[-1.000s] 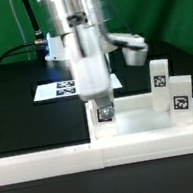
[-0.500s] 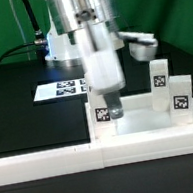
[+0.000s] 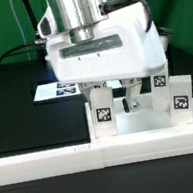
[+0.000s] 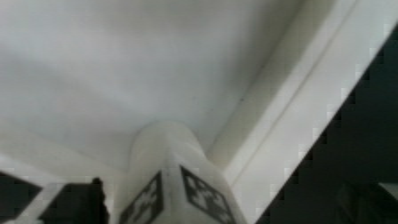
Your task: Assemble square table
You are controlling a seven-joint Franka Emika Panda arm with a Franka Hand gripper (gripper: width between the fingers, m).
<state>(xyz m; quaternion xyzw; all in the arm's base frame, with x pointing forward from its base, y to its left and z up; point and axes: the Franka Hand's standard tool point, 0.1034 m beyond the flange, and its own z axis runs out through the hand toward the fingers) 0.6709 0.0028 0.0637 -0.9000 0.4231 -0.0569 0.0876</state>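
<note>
The square table's white top [image 3: 149, 122] lies flat behind the front wall. One tagged white leg [image 3: 104, 108] stands upright at the top's corner on the exterior view's left. My gripper [image 3: 113, 95] hangs over that leg, open, with a finger on each side and not pressing it. In the wrist view the same leg [image 4: 178, 185] rises between my jaws above the white top [image 4: 143, 70] and its raised rim [image 4: 294, 90]; one dark fingertip [image 4: 75, 202] stands apart from it. Two more legs [image 3: 161, 78] [image 3: 180, 93] stand at the exterior view's right.
The long white barrier wall [image 3: 54, 160] runs along the front, directly against the table top. The marker board [image 3: 55, 90] lies on the black table [image 3: 15, 107] behind my gripper, partly hidden by it. A green backdrop closes the back.
My hand has turned about its vertical axis so its broad face shows, and the jaws have opened off the leg. The leg stays upright in the same corner.
</note>
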